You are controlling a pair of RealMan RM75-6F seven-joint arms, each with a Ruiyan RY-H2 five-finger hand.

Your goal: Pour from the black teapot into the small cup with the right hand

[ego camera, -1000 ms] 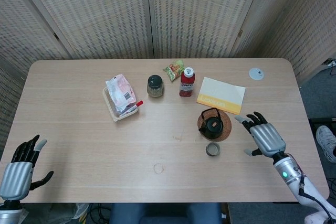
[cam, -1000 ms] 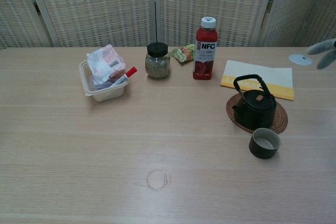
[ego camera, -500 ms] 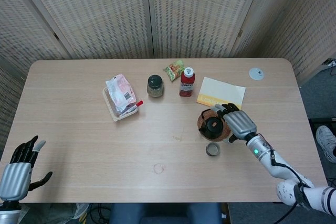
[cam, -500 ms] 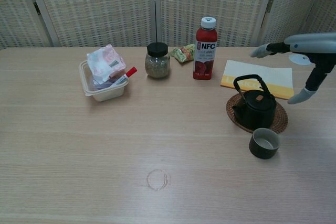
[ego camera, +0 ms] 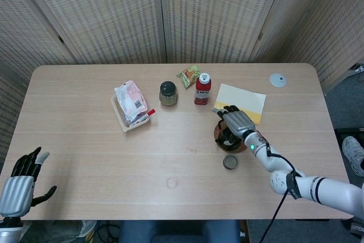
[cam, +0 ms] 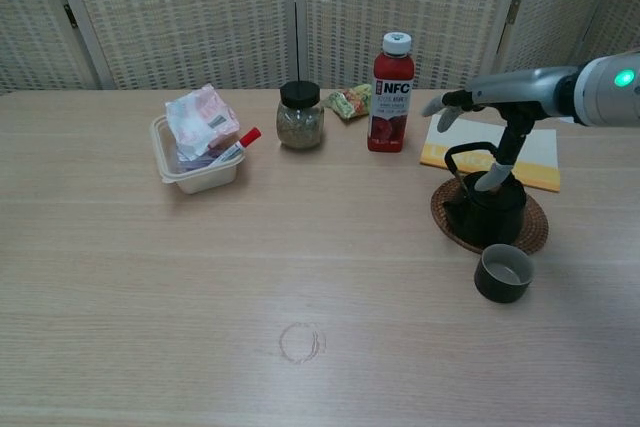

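Note:
The black teapot (cam: 487, 211) stands on a round woven coaster (cam: 537, 233) at the right of the table. In the head view only its near side (ego camera: 227, 139) shows under my right hand. My right hand (cam: 497, 105) hovers over the teapot's raised handle with its fingers stretched toward the bottle. Its thumb (cam: 495, 169) points down at the lid, and nothing is gripped. The small dark cup (cam: 503, 273) sits empty just in front of the coaster, and it shows in the head view too (ego camera: 230, 162). My left hand (ego camera: 20, 181) rests open at the near left corner.
A red NFC bottle (cam: 392, 92) stands just left of and behind the teapot. A yellow and white booklet (cam: 533, 155) lies behind the coaster. Further left are a dark-lidded jar (cam: 300, 115), a snack packet (cam: 348, 102) and a plastic tub of packets (cam: 197, 147). A white disc (ego camera: 277, 79) lies at the far right.
My right hand has swung in from the right edge of the table to above the teapot, its thumb now down at the lid. The left hand, teapot and cup have stayed put.

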